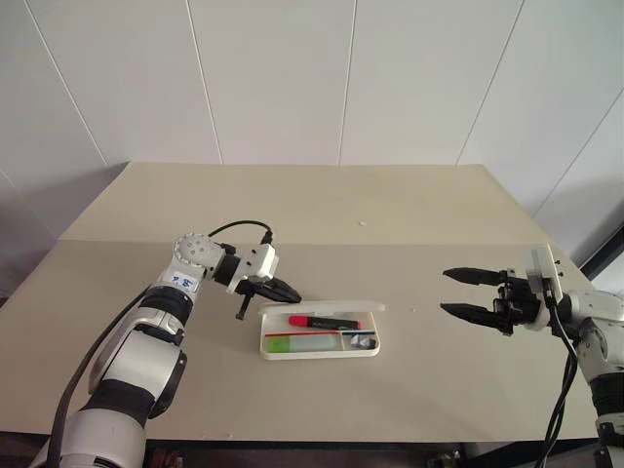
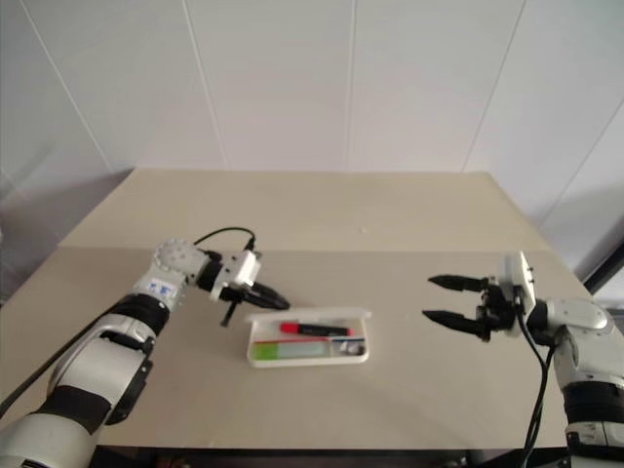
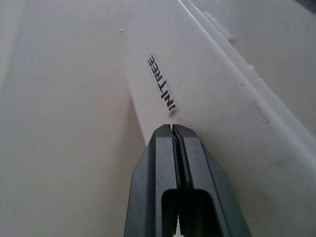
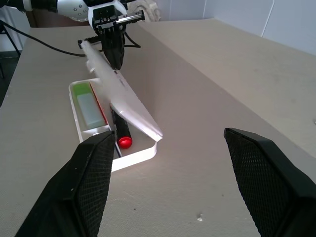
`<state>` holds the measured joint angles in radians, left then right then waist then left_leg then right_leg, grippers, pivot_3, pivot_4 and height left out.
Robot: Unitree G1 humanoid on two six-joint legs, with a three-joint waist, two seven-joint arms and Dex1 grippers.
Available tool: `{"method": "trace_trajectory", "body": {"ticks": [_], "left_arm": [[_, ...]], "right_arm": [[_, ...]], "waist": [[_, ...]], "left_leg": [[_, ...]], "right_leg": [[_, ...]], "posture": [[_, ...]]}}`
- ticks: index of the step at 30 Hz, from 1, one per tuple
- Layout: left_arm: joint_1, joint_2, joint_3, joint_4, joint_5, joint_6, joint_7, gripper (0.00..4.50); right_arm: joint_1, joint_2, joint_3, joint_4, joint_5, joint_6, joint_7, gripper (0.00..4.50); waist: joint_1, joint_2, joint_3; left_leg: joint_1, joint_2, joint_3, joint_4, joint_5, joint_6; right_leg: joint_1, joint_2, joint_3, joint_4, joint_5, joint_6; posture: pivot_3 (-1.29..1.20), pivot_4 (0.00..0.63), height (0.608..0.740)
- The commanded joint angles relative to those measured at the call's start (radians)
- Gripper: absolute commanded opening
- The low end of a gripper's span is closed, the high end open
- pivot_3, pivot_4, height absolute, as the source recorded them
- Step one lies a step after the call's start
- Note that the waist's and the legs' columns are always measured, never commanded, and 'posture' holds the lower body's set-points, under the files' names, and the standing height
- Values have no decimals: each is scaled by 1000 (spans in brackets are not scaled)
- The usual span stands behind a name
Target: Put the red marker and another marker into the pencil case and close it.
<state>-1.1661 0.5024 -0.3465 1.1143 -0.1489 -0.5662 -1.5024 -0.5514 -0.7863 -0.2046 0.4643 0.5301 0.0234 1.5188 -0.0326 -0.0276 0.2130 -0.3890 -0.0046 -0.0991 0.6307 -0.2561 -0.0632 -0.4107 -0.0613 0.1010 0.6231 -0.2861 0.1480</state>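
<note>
My left tool (image 1: 283, 292), fingers together, presses the pencil case (image 1: 320, 343)'s stiff, light lid (image 4: 123, 98); right tool (image 1: 466, 293) waits apart, beside it.

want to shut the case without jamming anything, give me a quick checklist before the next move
1. Red marker lying inside the pencil case: ok.
2. Green marker lying inside the tray: ok.
3. Lid fully down: not ok, it stands partly raised over the tray.
4. Left gripper shut, with its tips at the lid's outer face: ok.
5. Right gripper open and apart from the case: ok.
6. Either marker sticking up above the tray rim: cannot tell.
</note>
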Motion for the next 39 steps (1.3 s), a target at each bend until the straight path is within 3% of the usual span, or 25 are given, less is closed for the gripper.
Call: {"method": "trace_trajectory", "body": {"ticks": [1,9,19,27,32,39], "left_arm": [[-2,24,-42,-13,13,-72,-112,44],[15,20,-108,-46,2,-123,-112,44],[26,15,-196,-38,144,-292,-112,44],[13,-20,-182,-1,200,-380,-85,44],[12,-27,-97,12,158,-325,-31,44],[84,-43,156,-131,-128,-18,-100,44]], "right_arm": [[8,-12,-18,-55,28,4,49,4500],[43,-19,-10,-85,36,13,70,4500],[62,-52,44,-87,71,-7,96,4500],[17,-55,86,-41,67,-26,96,4500],[7,-60,110,-34,79,-34,96,4500],[13,-62,125,-45,100,-28,96,4500]], "waist": [[0,0,0],[2,0,0],[1,0,0],[2,1,-1],[2,1,-1],[0,1,0]], "left_leg": [[0,0,0,0,0,0],[0,0,0,0,0,0],[1,0,0,1,0,0],[3,0,1,2,0,0],[3,0,1,3,0,0],[1,0,0,4,1,1]], "right_leg": [[0,0,0,0,0,0],[0,0,0,0,0,0],[1,0,1,1,0,0],[3,0,1,1,0,0],[3,0,1,2,0,0],[1,0,1,4,0,0]], "posture": [[0,150,740],[0,150,740],[0,150,740],[0,150,740],[0,150,740],[0,150,740]]}}
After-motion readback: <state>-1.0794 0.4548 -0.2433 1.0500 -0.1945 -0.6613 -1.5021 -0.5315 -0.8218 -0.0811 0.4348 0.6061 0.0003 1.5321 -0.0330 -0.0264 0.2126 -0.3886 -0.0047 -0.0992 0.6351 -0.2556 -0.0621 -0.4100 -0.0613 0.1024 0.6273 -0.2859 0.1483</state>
